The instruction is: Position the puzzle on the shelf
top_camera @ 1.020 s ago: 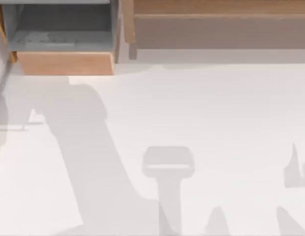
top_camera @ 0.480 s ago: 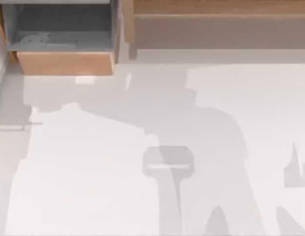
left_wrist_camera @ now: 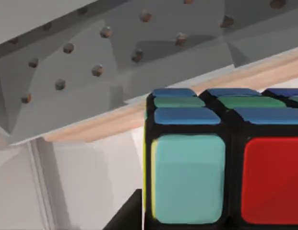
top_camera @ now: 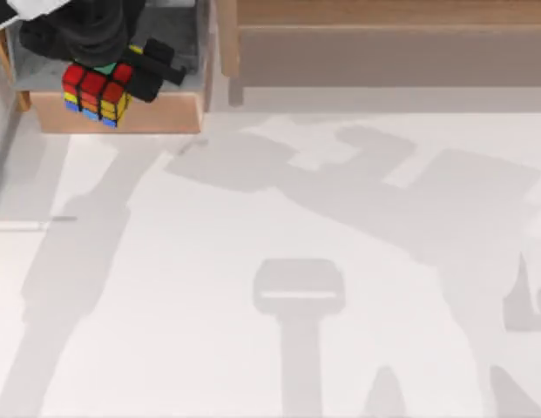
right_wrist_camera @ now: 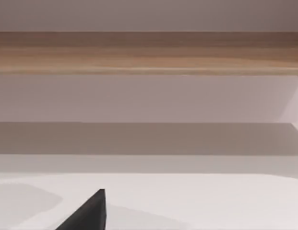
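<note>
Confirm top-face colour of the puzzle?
Mostly red squares on the puzzle, black grid lines between; clearest in the top view.

A small wooden box (top_camera: 122, 111) stands at the far left of the white table (top_camera: 253, 348). Its inside is grey, and its light-brown front wall faces the near side. A thin wooden post (top_camera: 227, 43) stands just right of the box. Several grey shadows lie across the table surface. In the left wrist view, a grey panel (left_wrist_camera: 115, 52) with small brown dots is seen.

Puzzle (top_camera: 96, 94) squares red, yellow, blue, green, gridded black; shelf (top_camera: 383, 13) light-brown.
</note>
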Controlling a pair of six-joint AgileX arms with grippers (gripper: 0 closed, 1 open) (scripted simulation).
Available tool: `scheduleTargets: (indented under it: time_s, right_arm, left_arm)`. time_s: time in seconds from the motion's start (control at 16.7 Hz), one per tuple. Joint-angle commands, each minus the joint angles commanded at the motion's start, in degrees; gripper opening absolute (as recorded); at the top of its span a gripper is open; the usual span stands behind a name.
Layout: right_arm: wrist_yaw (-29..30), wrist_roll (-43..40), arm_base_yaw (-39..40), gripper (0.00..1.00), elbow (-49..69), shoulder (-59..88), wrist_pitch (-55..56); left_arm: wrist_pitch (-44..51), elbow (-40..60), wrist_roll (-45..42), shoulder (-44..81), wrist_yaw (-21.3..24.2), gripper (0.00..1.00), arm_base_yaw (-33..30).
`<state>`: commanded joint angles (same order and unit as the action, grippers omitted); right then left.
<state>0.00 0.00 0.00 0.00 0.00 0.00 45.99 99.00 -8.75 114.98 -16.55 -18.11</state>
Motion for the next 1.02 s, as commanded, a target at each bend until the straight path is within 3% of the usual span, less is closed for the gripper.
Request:
scheduleTargets:
  time_s: [0.48, 0.78, 1.02]
  right_arm:
    - [0.0, 0.0, 0.0, 1.0, 0.0, 0.0, 0.0]
    - [0.0, 0.0, 0.0, 1.0, 0.0, 0.0, 0.0]
    - [0.0, 0.0, 0.0, 1.0, 0.0, 0.0, 0.0]
  left_arm:
    - [-43.54, -17.9, -2.55, 5.37, -10.94, 0.0, -22.61]
    - [-74.61, -21.04, -3.42, 11.2, -17.94, 0.0, -29.46]
    - [-96.48, -20.66, -3.8, 15.63, -22.8, 0.0, -31.25]
